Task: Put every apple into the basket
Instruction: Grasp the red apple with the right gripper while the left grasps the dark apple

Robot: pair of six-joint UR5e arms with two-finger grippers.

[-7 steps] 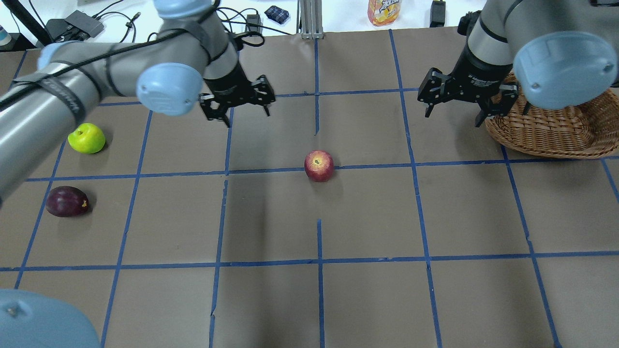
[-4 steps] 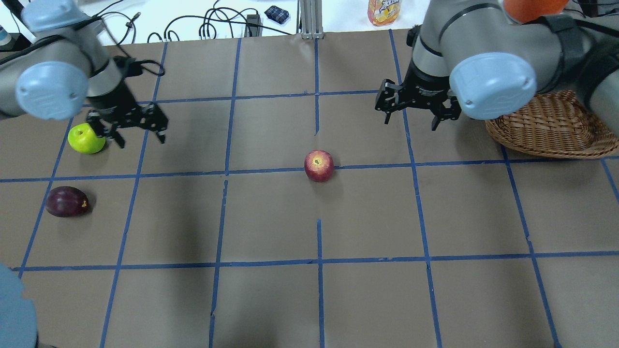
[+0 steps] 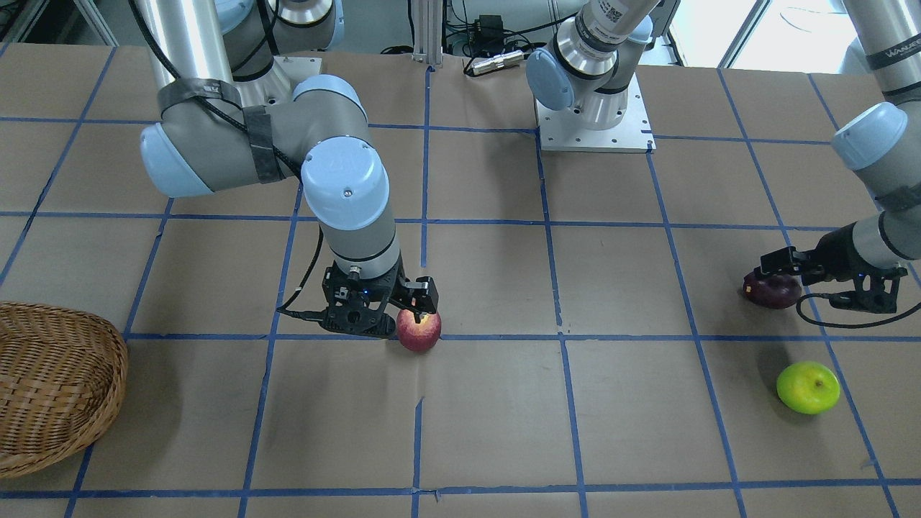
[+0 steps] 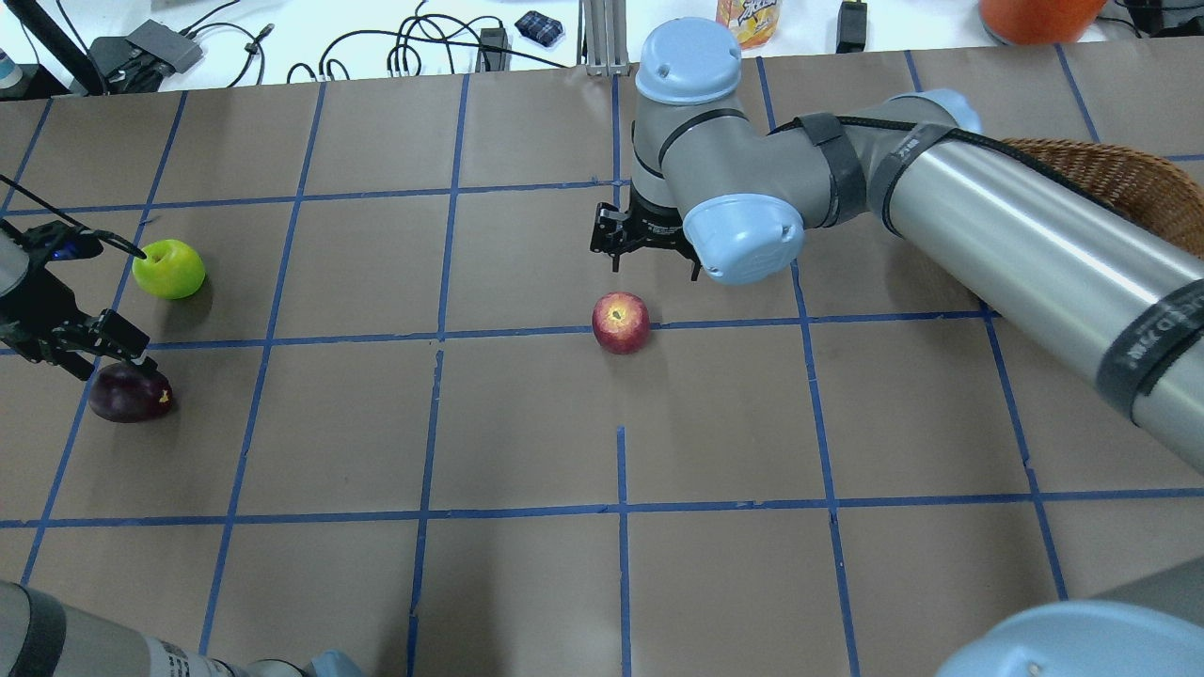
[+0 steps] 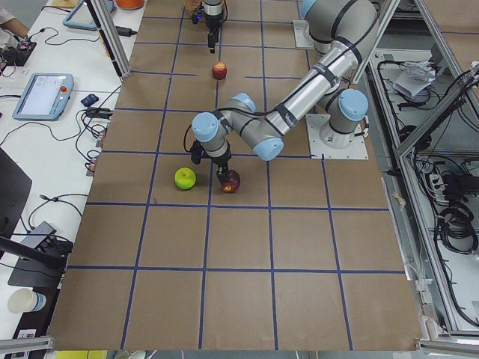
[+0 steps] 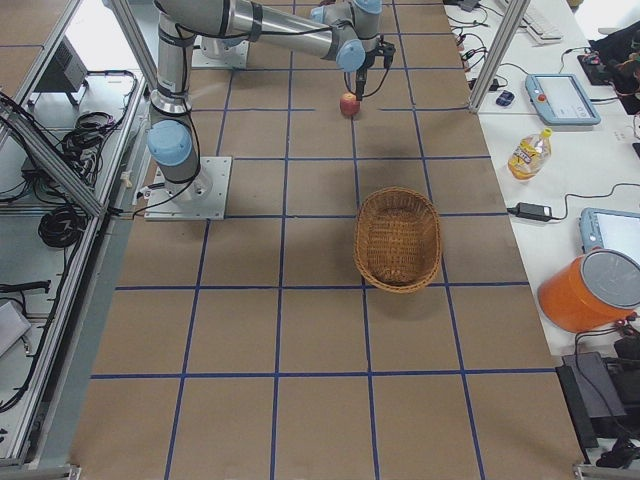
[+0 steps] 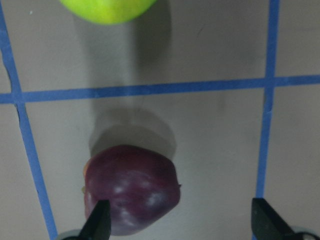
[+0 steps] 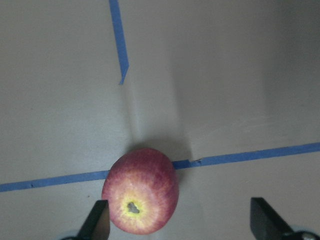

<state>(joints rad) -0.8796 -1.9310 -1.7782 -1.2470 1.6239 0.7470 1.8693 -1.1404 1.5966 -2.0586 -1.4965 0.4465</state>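
Note:
The red apple (image 4: 620, 322) lies near the table's middle on a blue tape line. My right gripper (image 4: 654, 263) is open, just behind and above it. In the right wrist view the red apple (image 8: 141, 191) sits by the left finger (image 8: 97, 222). The maroon apple (image 4: 129, 392) and the green apple (image 4: 168, 269) lie at the table's left. My left gripper (image 4: 103, 362) is open over the maroon apple. In the left wrist view the maroon apple (image 7: 131, 189) sits by the left finger (image 7: 100, 222). The wicker basket (image 4: 1119, 179) stands at the far right and shows no apples inside (image 6: 398, 238).
The table is brown paper with a blue tape grid. A juice bottle (image 4: 746, 21), cables and an orange bucket (image 4: 1035, 14) lie beyond the far edge. My right arm's long link (image 4: 1035, 244) spans the space between the basket and the red apple.
My left gripper has swung left from the table's back middle, past the green apple, to the maroon apple. My right gripper has moved left from the basket to the red apple. The apples have not moved.

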